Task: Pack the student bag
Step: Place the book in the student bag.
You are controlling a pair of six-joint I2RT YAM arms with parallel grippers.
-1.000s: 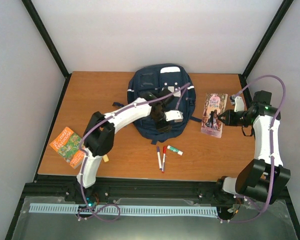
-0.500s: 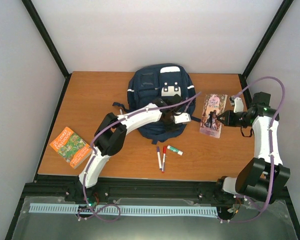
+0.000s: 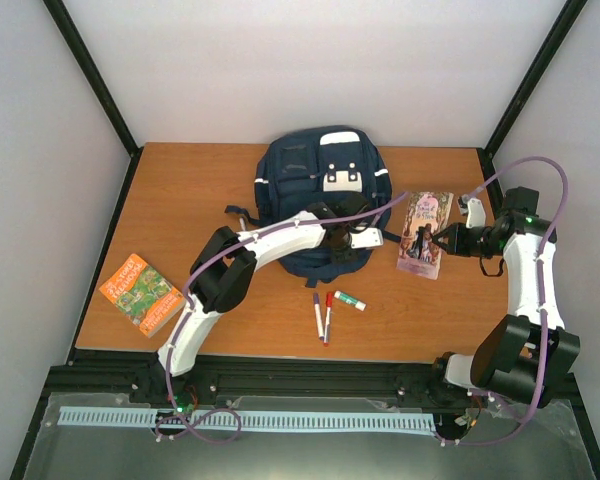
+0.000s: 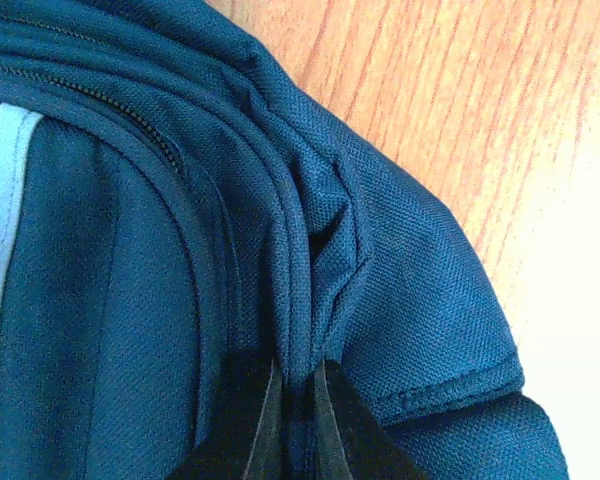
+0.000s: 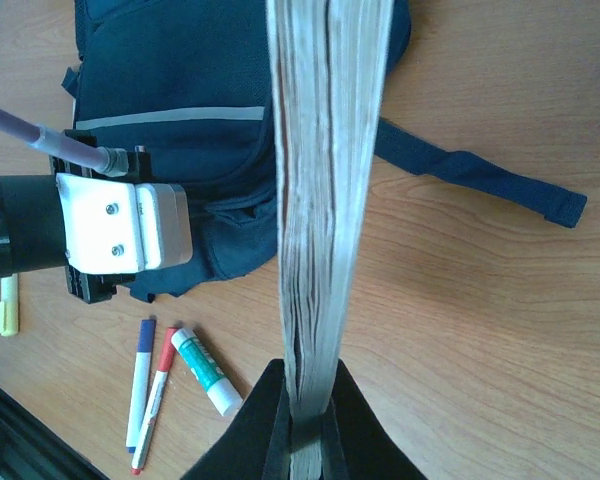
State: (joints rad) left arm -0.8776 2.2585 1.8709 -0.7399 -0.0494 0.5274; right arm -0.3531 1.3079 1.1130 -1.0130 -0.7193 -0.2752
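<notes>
The navy student bag [image 3: 320,185] lies flat at the back middle of the table, white patch facing up. My left gripper [image 3: 342,250] is at the bag's near right edge. In the left wrist view it [image 4: 298,400] is shut on a raised fold of the bag's navy fabric [image 4: 300,260] beside a zip seam. My right gripper [image 3: 450,240] is shut on a pink-covered book [image 3: 425,230], held just right of the bag. In the right wrist view the book's page edge [image 5: 325,190] stands upright between the closed jaws of that gripper [image 5: 305,425], above the table.
An orange book [image 3: 138,292] lies at the near left. A blue marker [image 3: 318,313], a red marker [image 3: 328,316] and a green-and-white glue stick [image 3: 350,300] lie in front of the bag. A dark bag strap [image 5: 480,175] trails onto the table at the right.
My left gripper has moved a little right along the bag to its near right edge. My right gripper has kept the book just right of the bag.
</notes>
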